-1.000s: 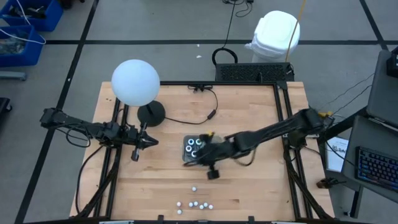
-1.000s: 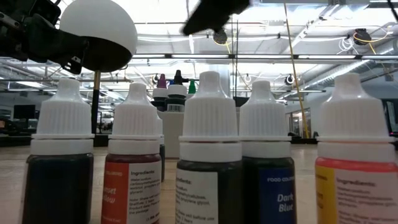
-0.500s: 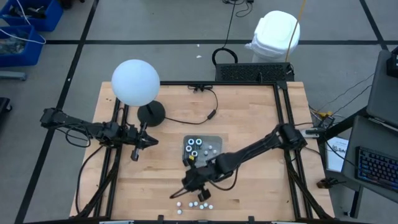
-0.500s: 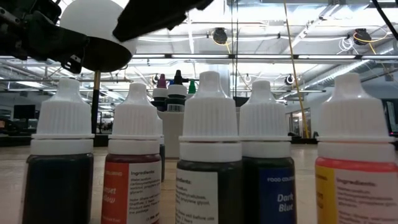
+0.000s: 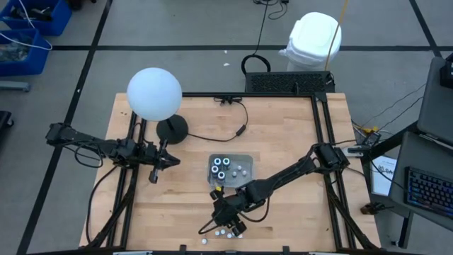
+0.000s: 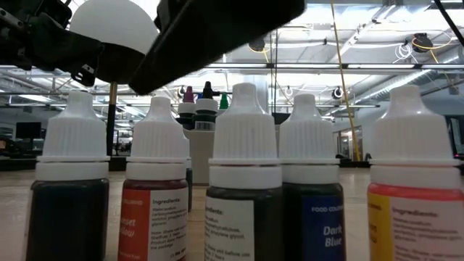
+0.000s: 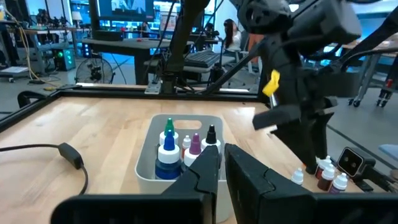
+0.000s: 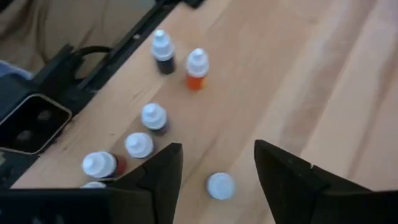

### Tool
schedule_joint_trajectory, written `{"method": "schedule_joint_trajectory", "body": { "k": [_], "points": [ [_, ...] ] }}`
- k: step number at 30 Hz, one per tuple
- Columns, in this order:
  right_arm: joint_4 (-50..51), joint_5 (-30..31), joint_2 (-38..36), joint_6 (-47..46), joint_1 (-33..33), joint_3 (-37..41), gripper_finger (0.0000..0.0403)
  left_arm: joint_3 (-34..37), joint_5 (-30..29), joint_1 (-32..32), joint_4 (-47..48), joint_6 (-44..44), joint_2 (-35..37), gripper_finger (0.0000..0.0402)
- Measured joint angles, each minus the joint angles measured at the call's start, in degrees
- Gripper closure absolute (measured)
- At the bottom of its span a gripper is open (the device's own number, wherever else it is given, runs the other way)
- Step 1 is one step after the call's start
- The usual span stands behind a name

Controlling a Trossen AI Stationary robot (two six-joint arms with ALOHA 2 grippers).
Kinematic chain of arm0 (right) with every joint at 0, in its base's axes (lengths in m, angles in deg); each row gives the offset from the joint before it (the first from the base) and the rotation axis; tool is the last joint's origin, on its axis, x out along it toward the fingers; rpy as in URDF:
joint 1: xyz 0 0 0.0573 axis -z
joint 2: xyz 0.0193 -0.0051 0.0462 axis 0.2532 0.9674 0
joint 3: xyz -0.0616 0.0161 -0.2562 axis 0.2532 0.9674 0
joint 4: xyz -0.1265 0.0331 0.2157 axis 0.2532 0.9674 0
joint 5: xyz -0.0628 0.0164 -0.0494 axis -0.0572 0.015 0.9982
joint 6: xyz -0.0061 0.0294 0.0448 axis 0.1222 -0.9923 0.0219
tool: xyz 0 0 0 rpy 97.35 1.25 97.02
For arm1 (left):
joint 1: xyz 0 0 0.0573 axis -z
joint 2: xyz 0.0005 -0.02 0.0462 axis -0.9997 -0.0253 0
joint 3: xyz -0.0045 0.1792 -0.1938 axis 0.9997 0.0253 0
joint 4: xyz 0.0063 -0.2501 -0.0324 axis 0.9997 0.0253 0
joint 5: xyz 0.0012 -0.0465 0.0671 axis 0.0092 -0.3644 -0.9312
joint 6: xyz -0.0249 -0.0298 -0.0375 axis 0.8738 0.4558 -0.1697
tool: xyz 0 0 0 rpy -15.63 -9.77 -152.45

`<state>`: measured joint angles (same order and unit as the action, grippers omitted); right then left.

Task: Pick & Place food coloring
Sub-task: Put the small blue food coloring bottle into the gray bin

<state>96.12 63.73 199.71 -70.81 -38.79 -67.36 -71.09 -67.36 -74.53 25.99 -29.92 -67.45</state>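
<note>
Several small white-capped food coloring bottles [image 8: 153, 117] stand upright on the wooden table close to its near edge, also as a row of bottles [image 6: 244, 181] in the low view. More bottles sit in the clear grey tray [image 5: 247, 160]. My right gripper [image 8: 217, 155] hangs open above the loose group, its fingers on either side of one white-capped bottle [image 8: 219, 185] without touching it. My left gripper [image 5: 153, 175] waits shut at the table's left, away from the bottles.
A lamp with a white globe [image 5: 153, 92] and a black round base [image 5: 172, 129] stands at the far left, its cable [image 5: 212, 136] trailing across the table. A black frame rail and a small camera [image 8: 31, 124] run along the near edge beside the loose bottles.
My right gripper has gone from beside the tray toward the table's near edge and now stands low over the loose bottles. The bottles have stayed where they were.
</note>
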Motion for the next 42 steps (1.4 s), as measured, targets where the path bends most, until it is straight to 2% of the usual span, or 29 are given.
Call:
{"method": "schedule_joint_trajectory", "body": {
  "k": [14, 20, 26, 34, 38, 42],
  "points": [
    [-11.6, 0.0, 0.0, 1.5, 0.0, 9.4, 0.023, 0.0, 0.0, 0.0, 0.0, 0.0, 0.0, 0.0364],
    [-12.3, 0.9, 0.0, 1.5, 0.0, 10.9, 0.0244, 0.0, 0.0, 0.0, 0.0, 0.0, 0.0, 0.0364],
    [-12.8, 1.6, 0.0, 1.5, 0.0, 10.9, 0.0279, 0.0, 0.0, 0.0, 0.0, 0.0, 0.0, 0.0364],
    [-12.7, 1.5, 0.0, 1.0, 0.1, 10.9, 0.0357, 0.0, 0.0, 0.0, 0.0, 0.0, 0.0, 0.0364],
    [-12.2, 1.5, -0.7, -0.4, 0.1, 10.9, 0.0357, 0.0, 0.0, 0.0, 0.1, 0.0, 0.0, 0.0364],
    [-9.3, 1.5, -5.9, -0.2, 0.0, 10.8, 0.0357, 0.0, 0.0, 0.0, 0.7, 0.0, 0.0, 0.0364]
  ]
}}
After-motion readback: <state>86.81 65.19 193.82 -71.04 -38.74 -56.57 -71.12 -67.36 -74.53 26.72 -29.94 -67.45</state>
